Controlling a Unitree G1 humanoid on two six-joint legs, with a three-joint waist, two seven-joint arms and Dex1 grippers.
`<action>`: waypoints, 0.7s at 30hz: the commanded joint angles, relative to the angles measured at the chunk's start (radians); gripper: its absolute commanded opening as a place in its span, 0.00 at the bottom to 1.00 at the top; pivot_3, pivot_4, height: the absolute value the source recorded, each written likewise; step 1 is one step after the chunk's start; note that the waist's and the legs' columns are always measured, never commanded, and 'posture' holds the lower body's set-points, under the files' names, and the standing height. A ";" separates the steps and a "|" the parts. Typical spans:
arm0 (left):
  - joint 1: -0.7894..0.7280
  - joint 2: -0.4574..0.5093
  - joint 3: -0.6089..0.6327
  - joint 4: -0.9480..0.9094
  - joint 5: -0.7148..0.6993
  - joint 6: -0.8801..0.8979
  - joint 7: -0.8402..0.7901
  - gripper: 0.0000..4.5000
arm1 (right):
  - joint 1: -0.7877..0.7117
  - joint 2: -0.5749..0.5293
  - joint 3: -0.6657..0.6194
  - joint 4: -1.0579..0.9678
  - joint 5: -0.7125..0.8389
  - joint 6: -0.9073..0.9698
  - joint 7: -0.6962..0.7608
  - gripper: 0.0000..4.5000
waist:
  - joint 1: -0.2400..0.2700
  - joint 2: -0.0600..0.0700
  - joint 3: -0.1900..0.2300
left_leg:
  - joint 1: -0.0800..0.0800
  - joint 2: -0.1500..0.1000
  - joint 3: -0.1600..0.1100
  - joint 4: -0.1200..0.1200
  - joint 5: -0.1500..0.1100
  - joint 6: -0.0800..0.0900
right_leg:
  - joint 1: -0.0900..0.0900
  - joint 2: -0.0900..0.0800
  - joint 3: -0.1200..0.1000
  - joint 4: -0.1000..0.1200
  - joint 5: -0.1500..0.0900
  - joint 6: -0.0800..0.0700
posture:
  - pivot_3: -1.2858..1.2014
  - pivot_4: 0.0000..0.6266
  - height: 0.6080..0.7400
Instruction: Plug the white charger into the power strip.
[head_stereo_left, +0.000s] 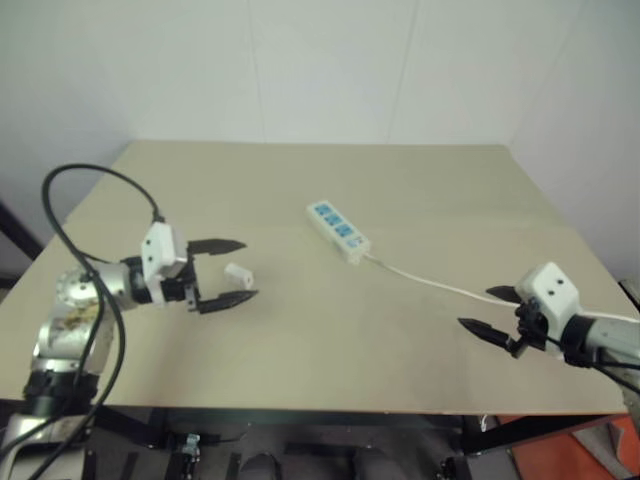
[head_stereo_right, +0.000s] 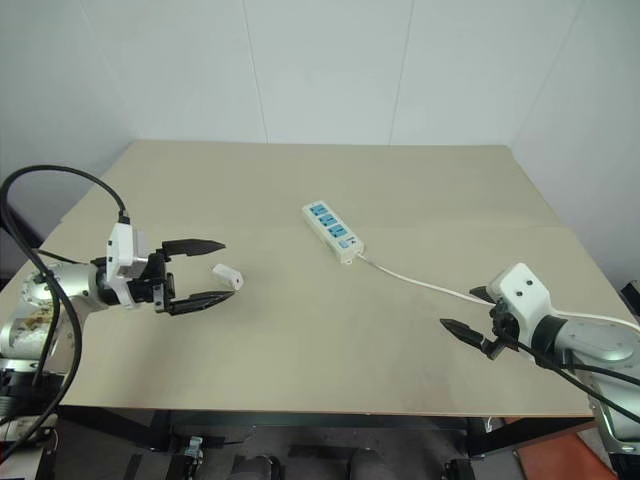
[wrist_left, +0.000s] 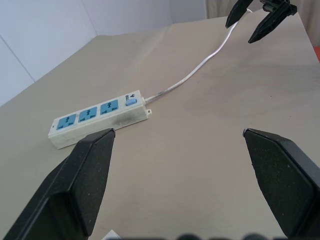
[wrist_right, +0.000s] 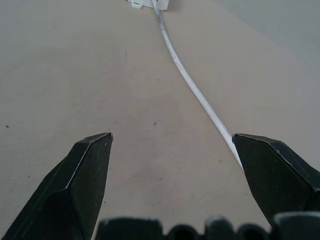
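Observation:
The white charger (head_stereo_left: 238, 272) lies on the tan table (head_stereo_left: 300, 180), left of the middle. My left gripper (head_stereo_left: 248, 270) is open, both black fingers well higher than the charger, neither closing on it. A white corner of the charger (wrist_left: 111, 234) peeks in low between those fingers in the left wrist view. The power strip (head_stereo_left: 337, 231) is a white bar with blue sockets, lying slantwise mid-table, its cord (head_stereo_left: 430, 280) running to the right. My right gripper (head_stereo_left: 476, 307) is open and empty near the table's right front, close beside the cord (wrist_right: 195, 90).
White walls stand behind the table. A black cable (head_stereo_left: 70, 200) loops above my left arm. The table's front edge (head_stereo_left: 320, 408) runs just below both grippers. In the left wrist view, the right gripper (wrist_left: 255, 20) shows far across the table.

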 joint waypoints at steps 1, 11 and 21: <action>0.007 0.002 0.023 -0.041 -0.010 -0.012 0.008 1.00 | -0.005 -0.002 -0.021 -0.022 0.002 -0.018 -0.003 1.00 | 0.000 0.000 0.000 | 0.000 0.000 0.000 0.000 0.000 0.000 | 0.000 0.000 0.000 0.000 0.000 0.000 | 0.52 0.24 1.00; 0.004 0.010 0.022 -0.039 -0.007 -0.005 0.008 1.00 | -0.023 0.019 -0.005 -0.021 0.002 -0.022 -0.020 1.00 | -0.001 0.000 0.000 | 0.000 0.000 0.000 0.000 0.000 0.000 | 0.000 0.000 0.000 0.000 0.000 0.000 | 0.52 0.24 1.00; -0.043 -0.003 -0.061 0.004 0.085 -0.020 0.021 1.00 | -0.445 0.279 0.306 0.344 -0.185 -0.133 -0.134 1.00 | -0.006 0.000 0.000 | 0.003 0.000 0.000 -0.002 0.000 0.000 | 0.001 0.001 0.001 0.000 0.000 0.000 | 0.52 0.24 1.00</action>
